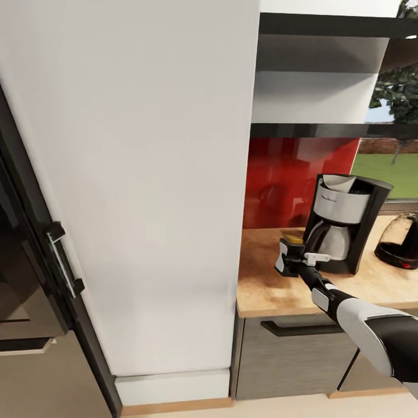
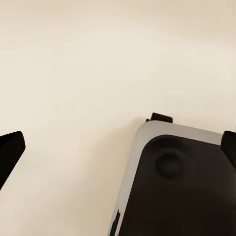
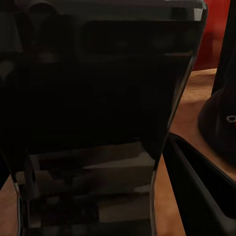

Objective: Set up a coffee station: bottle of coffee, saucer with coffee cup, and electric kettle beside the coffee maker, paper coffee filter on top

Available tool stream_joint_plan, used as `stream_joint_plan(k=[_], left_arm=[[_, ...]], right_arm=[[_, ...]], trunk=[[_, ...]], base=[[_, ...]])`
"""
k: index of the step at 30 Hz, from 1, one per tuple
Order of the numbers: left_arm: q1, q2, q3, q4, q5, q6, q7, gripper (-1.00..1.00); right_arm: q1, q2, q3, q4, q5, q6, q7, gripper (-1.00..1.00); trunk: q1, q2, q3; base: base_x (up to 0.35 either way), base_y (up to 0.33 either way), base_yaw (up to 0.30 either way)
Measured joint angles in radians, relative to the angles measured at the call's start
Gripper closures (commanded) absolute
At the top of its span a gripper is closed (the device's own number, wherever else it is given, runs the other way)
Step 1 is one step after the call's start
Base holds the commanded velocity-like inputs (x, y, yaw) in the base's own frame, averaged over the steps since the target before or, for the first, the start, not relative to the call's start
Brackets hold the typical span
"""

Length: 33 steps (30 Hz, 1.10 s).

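Head view: black-and-steel drip coffee maker (image 1: 343, 223) standing on the pale wooden countertop (image 1: 261, 290), right of centre, against the glossy red backsplash (image 1: 278, 180). Black domed electric kettle (image 1: 399, 239) at the right edge, just beside the machine. Tall white cabinet panel (image 1: 145, 186) across the left and middle; dark appliance door with a bar handle (image 1: 62, 258) at far left. Open grey shelves (image 1: 316, 87) at upper right, bare where visible. Right gripper (image 1: 288, 255) at lower centre-right, close against the coffee maker's front left, a small tan object (image 1: 292, 238) apparently at its tip; whether the fingers clamp it or merely sit near it cannot be told. Right arm reaching diagonally up from the lower right corner, forearm nearly straight, wrist low over the counter.

Left wrist view: cream surface above, a grey-edged dark rounded-corner panel (image 2: 182, 182) at lower right. Dark finger (image 2: 10, 152) at the left edge and another at the right edge, wide apart, nothing between them.

Right wrist view: dark glossy bottle of coffee very near the lens, wood counter and a dark rounded base at right.

Judging handling: coffee maker rigid, fairly heavy, smooth-sided, best left untouched; steel carafe likely sturdy. Kettle probably stiff, best taken by its handle.
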<state>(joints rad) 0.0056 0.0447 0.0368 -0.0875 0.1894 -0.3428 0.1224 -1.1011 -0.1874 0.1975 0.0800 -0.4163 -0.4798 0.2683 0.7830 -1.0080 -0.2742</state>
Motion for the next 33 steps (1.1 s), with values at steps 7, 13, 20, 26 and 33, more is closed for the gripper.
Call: stream_joint_plan(k=[7, 13, 20, 26, 33], left_arm=[[0.0, 0.0, 0.0, -0.001, -0.001, 0.0, 0.0, -1.0], [0.0, 0.0, 0.0, -0.001, -0.001, 0.0, 0.0, -1.0], [0.0, 0.0, 0.0, -0.001, -0.001, 0.0, 0.0, -1.0], [-0.001, 0.0, 0.0, -0.001, -0.001, 0.0, 0.0, -1.0], [0.0, 0.0, 0.0, 0.0, -0.001, 0.0, 0.0, -1.0]], right_arm=[[0.0, 0.0, 0.0, 0.0, 0.0, 0.0, 0.001, 1.0], [0.0, 0.0, 0.001, 0.0, 0.001, 0.0, 0.001, 1.0], [0.0, 0.0, 0.001, 0.0, 0.0, 0.0, 0.001, 1.0], [0.0, 0.0, 0.0, 0.0, 0.0, 0.0, 0.001, 1.0], [0.0, 0.0, 0.0, 0.0, -0.001, 0.0, 0.001, -1.0]], trunk=[[0.0, 0.0, 0.0], [0.008, -0.014, -0.013], [0.035, -0.063, -0.043], [0.035, -0.063, -0.044], [0.035, -0.063, -0.044]], base=[[0.112, 0.0, -0.006], [0.004, 0.0, -0.106], [0.0, 0.0, -0.082], [0.0, 0.0, -0.004], [0.0, 0.0, 0.0]])
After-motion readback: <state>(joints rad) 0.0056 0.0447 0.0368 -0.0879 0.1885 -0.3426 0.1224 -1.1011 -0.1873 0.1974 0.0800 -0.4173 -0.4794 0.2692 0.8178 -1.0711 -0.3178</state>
